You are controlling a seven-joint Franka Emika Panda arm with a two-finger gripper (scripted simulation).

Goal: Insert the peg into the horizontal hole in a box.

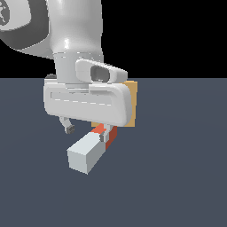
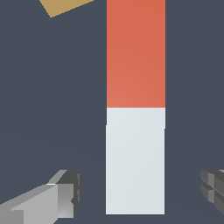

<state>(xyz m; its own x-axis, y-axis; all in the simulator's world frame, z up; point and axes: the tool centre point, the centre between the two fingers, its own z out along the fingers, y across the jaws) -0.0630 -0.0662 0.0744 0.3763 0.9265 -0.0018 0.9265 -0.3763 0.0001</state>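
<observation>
The peg [image 1: 86, 153] lies flat on the dark floor, its pale grey-white end toward the camera and its red-orange end [image 1: 107, 131] toward the tan box [image 1: 132, 95]. The box stands behind the gripper and is mostly hidden by the hand; its hole is hidden. My gripper [image 1: 86, 133] hangs low over the peg with its jaws open. In the wrist view the peg [image 2: 135, 162] runs between the two fingertips [image 2: 65, 192], with a gap on each side. The gripper [image 2: 140, 192] holds nothing. A corner of the box [image 2: 65, 6] shows at the frame edge.
The dark grey floor [image 1: 186, 177] spreads all around the peg and box. The white hand and arm [image 1: 84, 102] fill the upper middle of the exterior view and cover most of the box.
</observation>
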